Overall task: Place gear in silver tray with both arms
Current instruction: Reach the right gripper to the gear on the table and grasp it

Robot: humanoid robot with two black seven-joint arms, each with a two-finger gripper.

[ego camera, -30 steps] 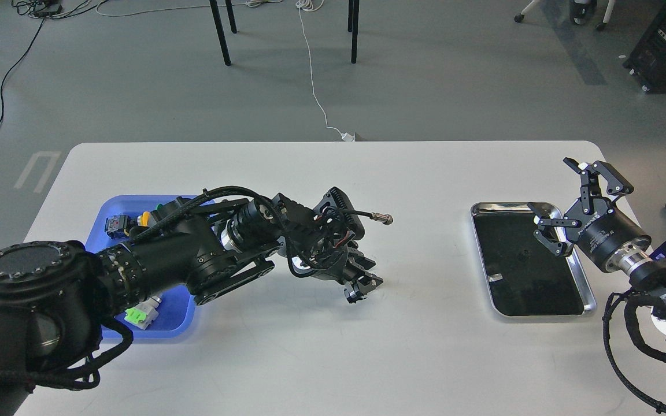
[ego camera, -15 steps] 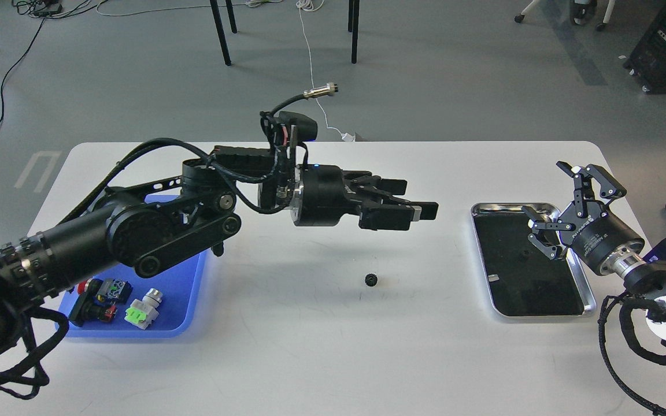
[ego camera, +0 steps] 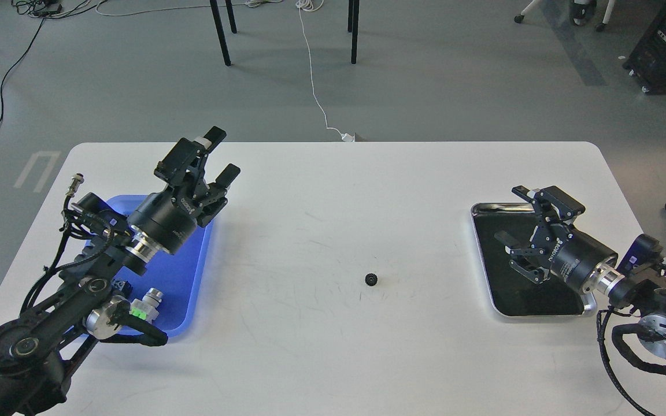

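Both claws are spread and empty, so the right claw (ego camera: 521,228), over the silver tray (ego camera: 486,267), should approach the gear (ego camera: 371,279) lying mid-table and straddle it squarely.

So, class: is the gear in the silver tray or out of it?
Out. The gear lies on the white table, left of the silver tray, apart from it.

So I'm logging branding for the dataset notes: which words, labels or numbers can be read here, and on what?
"ROBOTIQ", faint white lettering on the left tool body, barely legible.
White lettering on the right tool body: too small and skewed to read.
Gear, silver tray, blue tray and its parts: no readable text.
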